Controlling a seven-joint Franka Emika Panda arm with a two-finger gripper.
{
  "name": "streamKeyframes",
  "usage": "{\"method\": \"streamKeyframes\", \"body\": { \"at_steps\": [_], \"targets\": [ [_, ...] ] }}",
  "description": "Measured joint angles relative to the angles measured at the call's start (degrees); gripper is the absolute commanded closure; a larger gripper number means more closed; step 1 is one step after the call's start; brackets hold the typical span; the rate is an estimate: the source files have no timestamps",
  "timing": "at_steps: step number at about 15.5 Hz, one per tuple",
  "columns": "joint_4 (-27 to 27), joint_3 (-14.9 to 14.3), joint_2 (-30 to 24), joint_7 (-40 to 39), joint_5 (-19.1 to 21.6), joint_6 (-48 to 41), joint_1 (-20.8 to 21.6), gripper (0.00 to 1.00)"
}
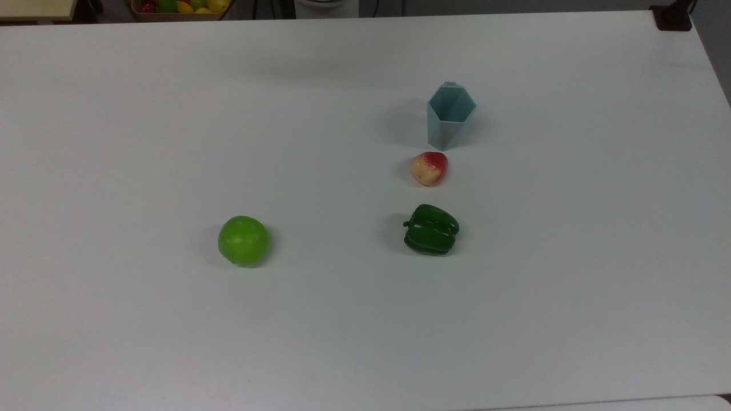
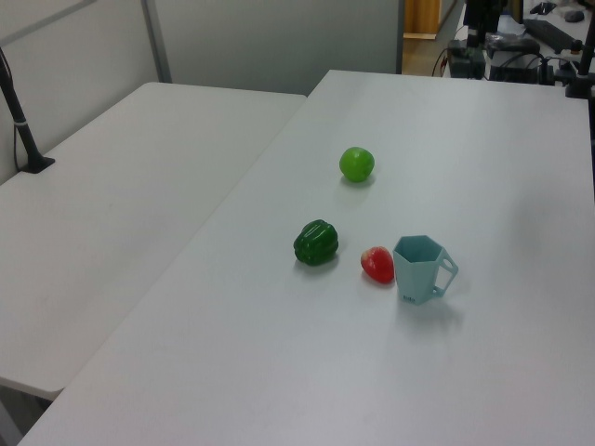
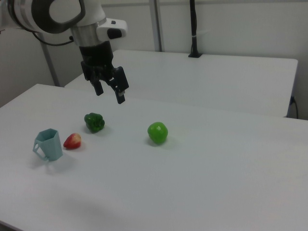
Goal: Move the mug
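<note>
The mug is set upright on the white table, well apart from the end effector. It is pale teal-blue, with flat faceted walls that taper from a wide hexagonal rim to a narrower base. Its interior is seen to be empty in the top view. A small angular handle is fitted to one side; it is turned toward the left view's right and toward the right view's lower left.

A red and cream strawberry is placed just beside the mug, with a narrow gap visible between the two in the top view. A dark green bell pepper lies near the strawberry, on the side away from the mug, so that the three items form a short row. A bright green apple rests well apart from that row, toward the top view's left.

The end effector is suspended in the air above the table in the right view, high up toward the robot's side. Its two black fingers are spread apart and angled downward, and nothing is held between them.

A tray of mixed fruit is located beyond the table's far edge in the top view.
</note>
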Motion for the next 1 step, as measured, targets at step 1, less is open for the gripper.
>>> {"method": "streamKeyframes", "body": {
  "at_steps": [1],
  "targets": [
    [0.00, -0.14, 0.06, -0.06, 0.03, 0.02, 0.00, 0.00]
  ]
}}
